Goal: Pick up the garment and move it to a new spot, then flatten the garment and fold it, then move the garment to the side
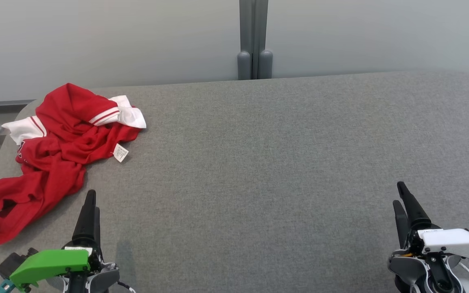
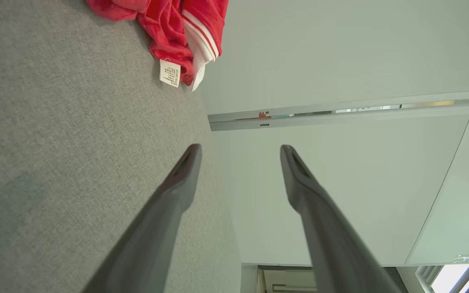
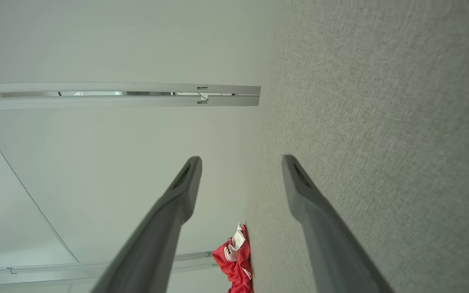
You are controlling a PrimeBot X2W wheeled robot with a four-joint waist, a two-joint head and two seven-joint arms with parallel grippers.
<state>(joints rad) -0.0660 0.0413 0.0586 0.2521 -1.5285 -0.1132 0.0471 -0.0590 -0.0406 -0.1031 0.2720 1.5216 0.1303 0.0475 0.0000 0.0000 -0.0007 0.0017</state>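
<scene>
Garment, red with white striped trim, lies crumpled at the far left corner of the grey table, its white label showing. Left gripper hovers near its closest end, fingers spread and empty. Right gripper sits well apart at the near right, fingers likewise spread.

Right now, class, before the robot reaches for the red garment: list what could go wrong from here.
1. The red garment is bunched at the far-left edge of the grey table; a nudge could push it off.
2. It is twisted in layers, so the open left jaws may pinch several folds and it won't flatten.
3. Catching only the white label would likely give a weak hold.
</scene>
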